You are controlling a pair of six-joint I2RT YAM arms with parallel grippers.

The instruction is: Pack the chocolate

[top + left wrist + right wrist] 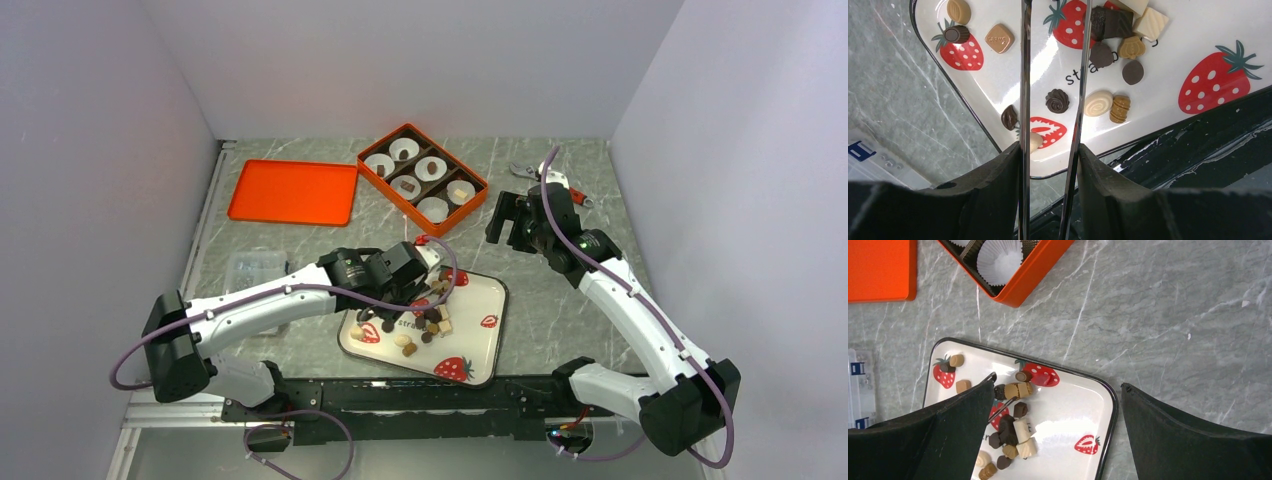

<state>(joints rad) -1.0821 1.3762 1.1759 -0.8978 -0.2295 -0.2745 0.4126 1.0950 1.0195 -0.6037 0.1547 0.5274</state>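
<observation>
The chocolate [432, 318] lies as many small dark, tan and cream pieces on a white strawberry-print tray [480, 340]. My left gripper [425, 275] hangs over the tray, shut on metal tongs [1025, 75]. The tongs' two blades run up between its fingers [998, 170], past a dark rosette piece [1057, 100]. In the right wrist view the tong tips [1003, 407] straddle a dark piece [999, 391]; I cannot tell whether they pinch it. My right gripper [510, 225] hovers open and empty to the right of the tray and the orange box [422, 178].
The orange box holds white paper cups [999, 260], some with a piece inside. Its orange lid [293, 192] lies flat at the back left. A clear plastic packet [255, 268] sits left of the tray. A small metal tool [520, 170] lies behind the right arm.
</observation>
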